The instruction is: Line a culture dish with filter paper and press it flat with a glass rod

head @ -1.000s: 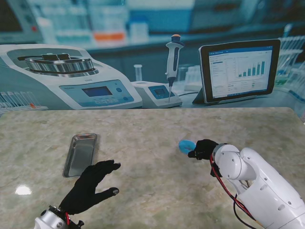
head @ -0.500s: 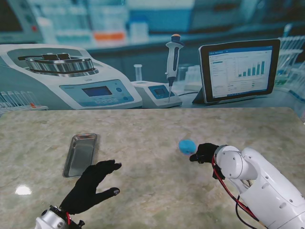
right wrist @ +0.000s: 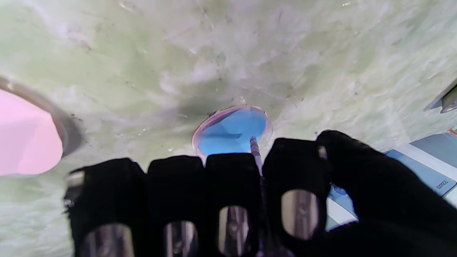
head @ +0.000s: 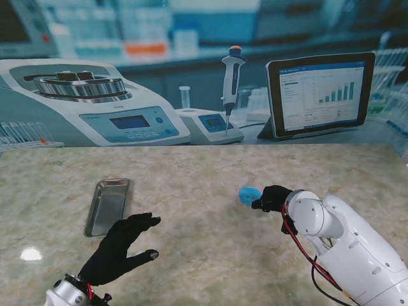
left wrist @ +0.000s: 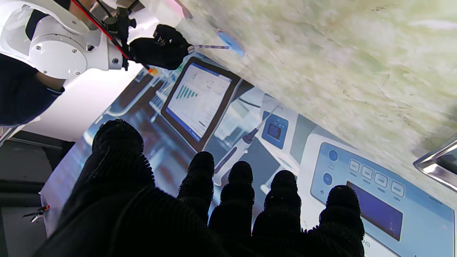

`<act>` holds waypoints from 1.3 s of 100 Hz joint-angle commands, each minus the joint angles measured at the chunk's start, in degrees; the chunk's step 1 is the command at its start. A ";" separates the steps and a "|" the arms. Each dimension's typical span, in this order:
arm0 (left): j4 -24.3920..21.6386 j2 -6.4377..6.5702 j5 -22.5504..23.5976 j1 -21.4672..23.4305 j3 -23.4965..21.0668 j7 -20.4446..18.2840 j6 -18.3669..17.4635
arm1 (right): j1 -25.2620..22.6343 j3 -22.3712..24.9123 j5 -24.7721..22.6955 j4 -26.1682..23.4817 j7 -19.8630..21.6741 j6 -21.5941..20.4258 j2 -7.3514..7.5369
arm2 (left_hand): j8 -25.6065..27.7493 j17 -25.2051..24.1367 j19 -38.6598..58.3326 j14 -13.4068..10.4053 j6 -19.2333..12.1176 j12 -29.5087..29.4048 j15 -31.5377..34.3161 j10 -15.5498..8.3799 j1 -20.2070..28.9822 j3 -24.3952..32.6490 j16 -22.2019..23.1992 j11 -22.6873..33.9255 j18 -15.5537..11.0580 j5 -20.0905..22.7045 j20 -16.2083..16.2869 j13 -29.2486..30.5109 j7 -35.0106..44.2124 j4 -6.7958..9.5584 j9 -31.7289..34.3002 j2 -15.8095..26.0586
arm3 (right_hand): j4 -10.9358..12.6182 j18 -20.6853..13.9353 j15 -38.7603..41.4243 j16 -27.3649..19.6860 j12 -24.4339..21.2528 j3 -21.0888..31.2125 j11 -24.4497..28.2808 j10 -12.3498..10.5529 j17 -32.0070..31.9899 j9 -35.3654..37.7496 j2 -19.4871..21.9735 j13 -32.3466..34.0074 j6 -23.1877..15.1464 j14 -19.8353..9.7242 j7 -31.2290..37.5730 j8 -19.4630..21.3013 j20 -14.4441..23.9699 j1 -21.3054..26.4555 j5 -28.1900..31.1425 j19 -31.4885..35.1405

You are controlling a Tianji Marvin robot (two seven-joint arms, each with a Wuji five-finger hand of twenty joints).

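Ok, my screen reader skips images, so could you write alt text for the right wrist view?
The right hand, black-gloved, is shut on a thin glass rod whose tip reaches onto the blue filter paper lining a small round culture dish on the marbled table. A corner of the metal tray shows at the edge, and a blurred pink shape sits at the opposite edge.

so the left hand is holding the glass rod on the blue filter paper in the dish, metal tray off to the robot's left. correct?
Wrong hand. The right hand holds the glass rod, tip on the blue filter paper in the dish; the right wrist view shows it. The left hand is open, holding nothing. The metal tray is on the left.
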 commanded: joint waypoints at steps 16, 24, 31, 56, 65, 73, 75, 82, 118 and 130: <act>-0.18 -0.03 0.01 0.26 0.36 -0.30 0.04 | 0.60 -0.73 0.27 1.49 -0.58 0.19 -0.34 | -0.68 -0.23 -2.24 -1.91 0.52 -1.22 -0.99 -0.08 0.92 -1.31 -0.70 -0.74 -2.15 -0.52 -2.35 -2.07 -1.36 1.68 -2.13 1.52 | 1.77 -1.10 6.83 2.40 1.08 -0.10 6.51 -3.73 2.43 2.89 0.36 2.35 4.06 -6.62 6.39 1.04 1.52 -1.73 2.92 17.31; -0.21 -0.01 0.18 0.25 0.42 -0.33 0.09 | 1.69 -1.88 0.62 2.69 -0.33 0.37 -0.31 | -0.71 -0.22 -2.26 -1.95 0.49 -1.21 -0.96 -0.20 0.79 -1.40 -0.69 -0.72 -2.16 -0.56 -2.37 -1.99 -1.43 1.65 -2.09 1.50 | 1.74 -1.09 6.83 2.38 1.08 -0.11 6.51 -3.74 2.43 2.89 0.38 2.35 4.07 -6.65 6.40 1.03 1.53 -1.78 2.93 17.31; -0.22 -0.01 0.26 0.25 0.41 -0.32 0.15 | 2.58 -3.02 0.96 3.50 0.08 0.49 -0.25 | -0.71 -0.21 -2.26 -1.96 0.51 -1.21 -0.98 -0.09 0.86 -1.34 -0.70 -0.74 -2.15 -0.48 -2.38 -2.03 -1.41 1.67 -2.15 1.55 | 1.72 -1.10 6.83 2.38 1.07 -0.08 6.51 -3.80 2.44 2.88 0.39 2.35 4.02 -6.70 6.40 1.03 1.53 -1.81 2.92 17.31; -0.28 -0.01 0.40 0.24 0.35 -0.27 0.26 | 4.65 -5.99 3.98 4.78 0.76 0.01 -0.32 | -0.68 -0.21 -2.26 -1.88 0.53 -1.20 -0.97 -0.06 0.86 -1.35 -0.69 -0.71 -2.12 -0.49 -2.38 -2.01 -1.37 1.67 -2.12 1.54 | 1.66 -1.10 6.84 2.39 1.09 -0.14 6.53 -3.80 2.43 2.88 0.34 2.35 3.98 -6.75 6.42 1.03 1.59 -1.70 2.91 17.31; -0.27 0.00 0.42 0.20 0.40 -0.34 0.25 | 4.72 -6.11 4.20 4.66 0.27 -0.15 -0.45 | -0.68 -0.21 -2.26 -1.95 0.52 -1.21 -0.97 -0.05 0.89 -1.33 -0.70 -0.73 -2.16 -0.51 -2.38 -2.02 -1.37 1.67 -2.14 1.57 | 1.67 -1.07 6.84 2.40 1.10 -0.13 6.53 -3.81 2.43 2.88 0.40 2.35 3.96 -6.74 6.41 1.03 1.63 -1.75 2.91 17.31; -0.27 0.01 0.36 0.18 0.45 -0.35 0.27 | 4.39 -5.61 3.72 4.26 -0.37 -0.03 -0.56 | -0.69 -0.21 -2.26 -1.87 0.55 -1.20 -0.98 -0.06 0.93 -1.32 -0.70 -0.72 -2.16 -0.48 -2.38 -2.03 -1.38 1.68 -2.12 1.55 | 1.66 -1.11 6.82 2.39 1.10 -0.11 6.51 -3.87 2.44 2.88 0.42 2.35 3.92 -6.76 6.40 1.03 1.63 -1.78 2.91 17.31; -0.27 0.01 0.36 0.17 0.47 -0.35 0.26 | 4.22 -5.36 3.53 4.10 -0.57 0.01 -0.59 | -0.69 -0.21 -2.26 -1.95 0.54 -1.21 -0.97 -0.08 0.89 -1.34 -0.69 -0.73 -2.15 -0.50 -2.38 -2.01 -1.38 1.67 -2.14 1.53 | 1.66 -1.12 6.82 2.39 1.10 -0.08 6.51 -3.87 2.44 2.88 0.43 2.35 3.92 -6.76 6.40 1.03 1.62 -1.72 2.91 17.31; -0.23 0.01 0.36 0.16 0.51 -0.31 0.20 | 3.44 -4.24 2.92 3.45 -1.16 0.19 -0.67 | -0.70 -0.21 -2.25 -1.91 0.62 -1.22 -0.98 -0.09 0.84 -1.35 -0.69 -0.75 -2.17 -0.56 -2.38 -2.06 -1.41 1.67 -2.15 1.59 | 1.66 -1.09 6.83 2.39 1.10 -0.08 6.51 -3.81 2.43 2.88 0.39 2.35 3.92 -6.70 6.40 1.04 1.63 -1.73 2.91 17.31; -0.12 0.07 0.40 0.10 0.89 -0.45 0.27 | 2.60 -2.60 1.29 4.26 -1.00 1.16 -0.49 | -0.66 -0.21 -2.25 -1.94 0.52 -1.22 -0.97 -0.08 0.87 -1.33 -0.69 -0.74 -2.15 -0.56 -2.39 -2.02 -1.33 1.67 -2.14 1.56 | 1.61 -0.96 6.84 2.36 1.07 -0.02 6.52 -3.73 2.42 2.88 0.41 2.35 4.04 -6.61 6.39 1.01 1.66 -1.77 2.92 17.31; -0.21 0.06 0.49 0.08 0.77 -0.44 0.31 | 3.29 -3.58 1.16 5.40 -0.63 1.49 -0.39 | -0.66 -0.22 -2.25 -1.90 0.55 -1.23 -0.98 -0.03 0.84 -1.34 -0.69 -0.76 -2.17 -0.53 -2.39 -2.05 -1.32 1.67 -2.16 1.54 | 1.59 -0.97 6.84 2.36 1.07 -0.05 6.51 -3.75 2.42 2.88 0.44 2.35 4.02 -6.63 6.39 1.01 1.66 -1.78 2.91 17.31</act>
